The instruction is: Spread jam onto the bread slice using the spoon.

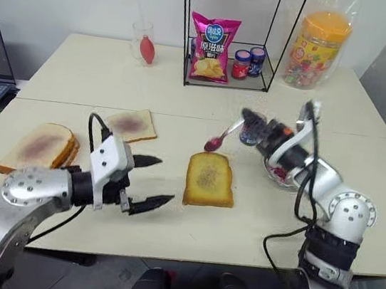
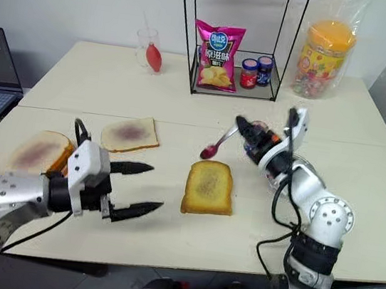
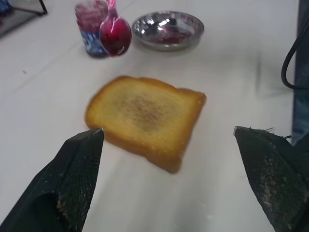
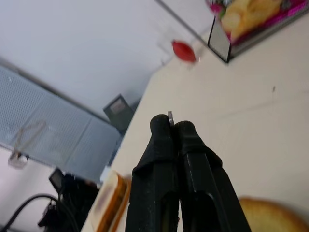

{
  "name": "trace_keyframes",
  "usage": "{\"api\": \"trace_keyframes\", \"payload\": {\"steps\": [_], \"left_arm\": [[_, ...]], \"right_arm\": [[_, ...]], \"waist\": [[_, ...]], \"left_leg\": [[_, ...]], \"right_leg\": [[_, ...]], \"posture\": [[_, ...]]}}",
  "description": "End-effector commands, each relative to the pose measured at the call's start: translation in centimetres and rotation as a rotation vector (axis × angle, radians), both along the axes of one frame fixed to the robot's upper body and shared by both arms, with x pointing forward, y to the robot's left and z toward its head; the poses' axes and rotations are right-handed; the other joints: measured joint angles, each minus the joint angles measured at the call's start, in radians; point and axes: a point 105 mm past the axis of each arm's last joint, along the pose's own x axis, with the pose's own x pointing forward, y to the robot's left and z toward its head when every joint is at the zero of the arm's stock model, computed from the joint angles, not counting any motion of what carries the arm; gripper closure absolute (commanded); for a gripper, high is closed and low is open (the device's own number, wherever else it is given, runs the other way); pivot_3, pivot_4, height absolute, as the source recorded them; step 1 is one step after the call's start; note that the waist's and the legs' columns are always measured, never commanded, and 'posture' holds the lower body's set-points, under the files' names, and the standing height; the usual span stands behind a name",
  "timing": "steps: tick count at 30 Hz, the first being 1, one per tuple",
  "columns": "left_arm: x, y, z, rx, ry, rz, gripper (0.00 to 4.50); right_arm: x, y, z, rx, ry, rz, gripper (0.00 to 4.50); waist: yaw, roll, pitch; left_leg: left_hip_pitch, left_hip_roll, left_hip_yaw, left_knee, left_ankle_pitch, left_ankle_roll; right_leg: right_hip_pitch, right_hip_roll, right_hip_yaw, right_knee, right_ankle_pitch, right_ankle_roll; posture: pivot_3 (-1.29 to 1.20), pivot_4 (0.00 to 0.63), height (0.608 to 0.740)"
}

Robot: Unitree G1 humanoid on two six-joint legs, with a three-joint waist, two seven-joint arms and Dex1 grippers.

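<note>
My right pincer [image 2: 242,126] is clamped on the spoon [image 2: 219,144]; left pincer [image 1: 150,180] apart. Lower the loaded bowl flat onto the bread slice [image 1: 210,179] and drag gently.

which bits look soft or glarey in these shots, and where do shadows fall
Left wrist view: the bread slice is fairly sharp, the spoon and jam jar behind it soft, the metal bowl glints. Left eye view: soft shadow under the left gripper. Right wrist view: background blurred.
</note>
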Motion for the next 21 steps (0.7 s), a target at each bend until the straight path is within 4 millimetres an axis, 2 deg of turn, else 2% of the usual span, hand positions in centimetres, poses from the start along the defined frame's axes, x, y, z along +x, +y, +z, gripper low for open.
{"api": "trace_keyframes", "payload": {"steps": [1,8,14,21], "left_arm": [[-1.4,0.1,-0.4,0.042,-0.031,-0.017,0.0],[-1.1,0.7,-1.5,0.05,-0.042,0.025,0.0],[-0.7,0.6,-1.9,0.043,-0.055,0.02,0.0],[-0.5,-0.2,-1.7,0.031,-0.068,-0.002,0.0]], "right_arm": [[-1.4,1.7,-0.9,-0.119,-0.088,0.065,4.47],[-1.4,2.3,-2.6,-0.267,-0.186,0.092,4.47],[-1.1,2.7,-2.1,-0.347,-0.314,0.088,4.47],[-0.9,2.8,-1.7,-0.391,-0.387,0.075,4.47]], "waist": [[0.0,0.0,0.0],[0.002,0.0,0.0],[0.002,0.0,0.0],[0.003,0.0,0.0]], "left_leg": [[0.0,0.0,0.0,0.0,0.0,0.0],[0.0,0.0,0.0,0.0,0.0,0.0],[0.0,0.0,0.0,-0.001,0.0,0.0],[0.0,0.0,0.0,0.0,0.0,0.0]], "right_leg": [[0.0,0.0,0.0,0.0,-0.001,0.001],[0.0,0.0,0.0,-0.001,-0.001,0.0],[0.0,0.0,-0.001,-0.002,-0.001,0.001],[0.0,0.0,-0.001,-0.002,-0.001,0.001]], "posture": [[0.0,0.15,0.74],[0.0,0.15,0.74],[0.0,0.15,0.74],[0.0,0.15,0.74]]}}
